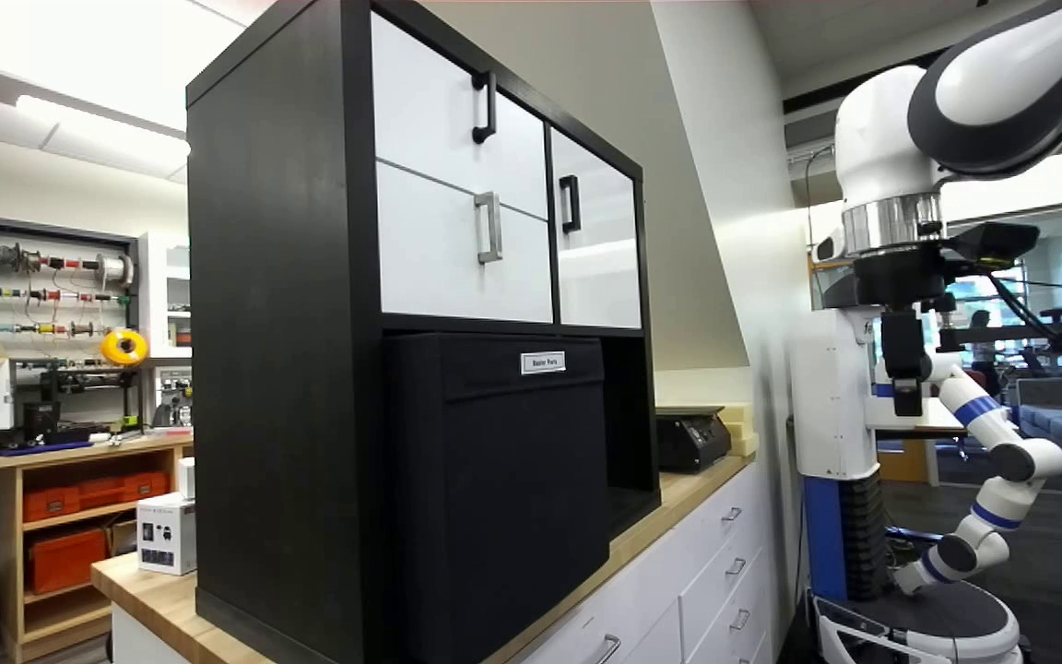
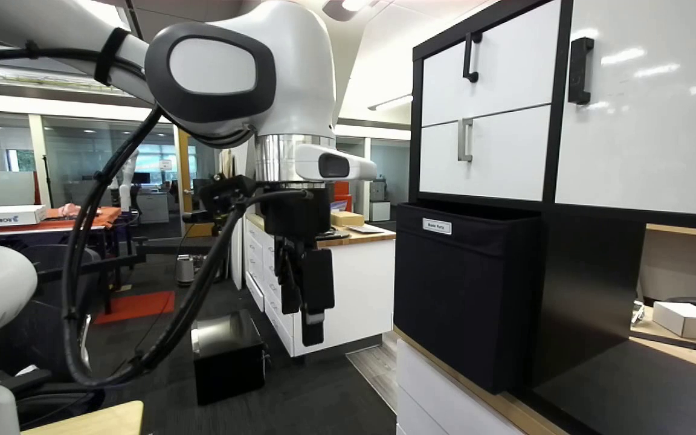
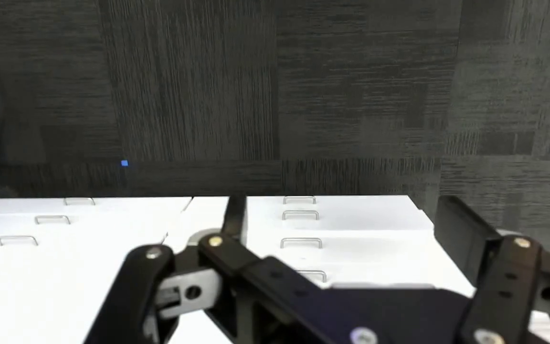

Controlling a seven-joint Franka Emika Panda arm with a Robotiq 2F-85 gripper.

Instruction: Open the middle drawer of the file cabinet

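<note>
the middle drawer [image 1: 443,263] sits higher than the tool [image 3: 342,217] and well apart from it, in the file cabinet [image 1: 282,323] that stands on the wooden desk [image 1: 148,592]; its white front lies flush, so it looks closed. the tool hangs pointing down, and in the wrist view its two fingers [image 3: 461,241] stand apart with nothing between them. the drawer should be a light to middling pull, stiff in the front, perhaps sticking a little at the start; its load cannot be seen, so the weight is a guess. the smooth face will likely be slippery and give no purchase, so the place to take hold is the upright grey bar handle [image 2: 461,140], about halfway along it, one finger on each side, with the tool raised and turned to face it. the bar looks rigid but sleek, so a firm squeeze and a straight pull seem best. under that drawer, roughly level with the lower end of the tool, a soft-looking black fabric bin [image 2: 451,296] juts out, a white label [image 2: 437,226] on its front; what lies in it is hidden. below the tool, in the wrist view, low white drawers [image 3: 365,248] give no look inside either.
</note>
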